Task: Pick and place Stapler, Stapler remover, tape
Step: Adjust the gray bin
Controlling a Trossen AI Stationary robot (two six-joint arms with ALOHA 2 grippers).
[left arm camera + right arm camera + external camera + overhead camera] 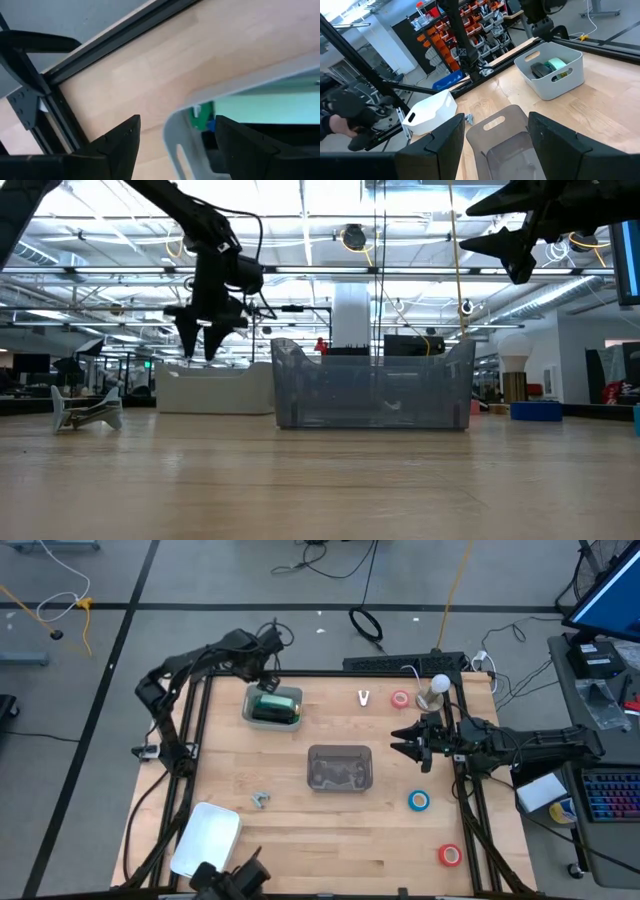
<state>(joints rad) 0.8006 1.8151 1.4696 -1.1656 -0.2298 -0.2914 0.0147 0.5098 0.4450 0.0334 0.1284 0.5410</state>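
Observation:
The mint-green stapler (pixel 275 700) lies in a pale grey bin (pixel 248 712) at the table's far left, beside a dark thing. My left gripper (pixel 266 683) hangs open above the bin's far rim (pixel 220 95), fingers pointing down, touching nothing; the stapler (pixel 260 107) shows under it. A small pale stapler remover (pixel 260 800) lies on the wood near the left. Tape rolls lie on the right side: a red one (pixel 401 699), a blue one (pixel 419 801) and another red one (pixel 449 855). My right gripper (pixel 408 745) waits open and level at the right, well above the table.
A clear grey bin (pixel 339 767) stands at the table's middle. A white tray (pixel 207 837) sits at the near left corner. A white V-shaped piece (pixel 364 697) lies at the far side, with a white ball-topped thing (pixel 437 687) at the far right. Bare wood lies between the bins.

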